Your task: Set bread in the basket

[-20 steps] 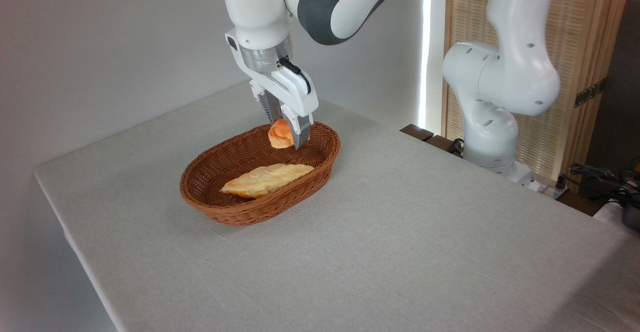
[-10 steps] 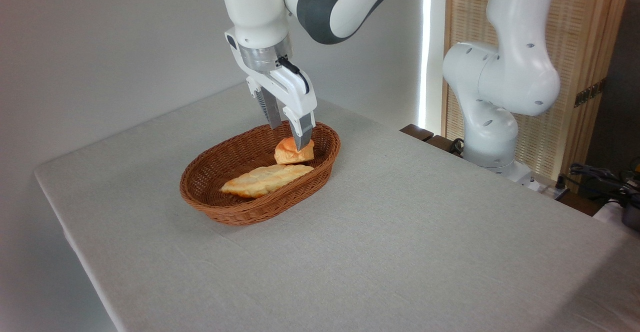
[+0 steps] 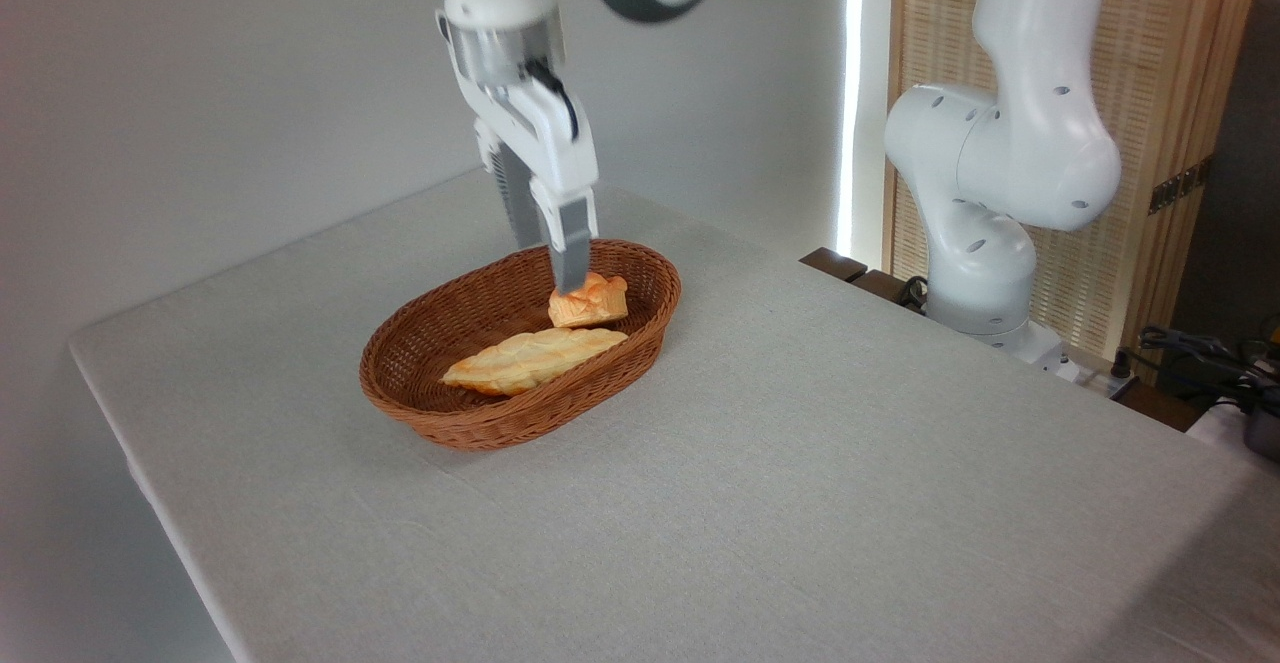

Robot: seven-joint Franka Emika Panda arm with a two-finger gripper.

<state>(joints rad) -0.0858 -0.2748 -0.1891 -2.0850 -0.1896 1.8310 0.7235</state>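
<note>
The small orange-golden bread lies inside the brown wicker basket, at its far right end, free of any grip. My gripper hangs just above and a little left of the bun, open, its fingers spread with nothing between them. One fingertip overlaps the bun's left edge in this view.
A long pale braided loaf lies in the basket's middle, in front of the bun. The basket stands on a grey cloth-covered table. The arm's white base stands off the table's right rear, before a wooden screen.
The gripper let go of the bun, which dropped into the basket's far end. Since then the gripper has risen slightly and shifted left, staying open.
</note>
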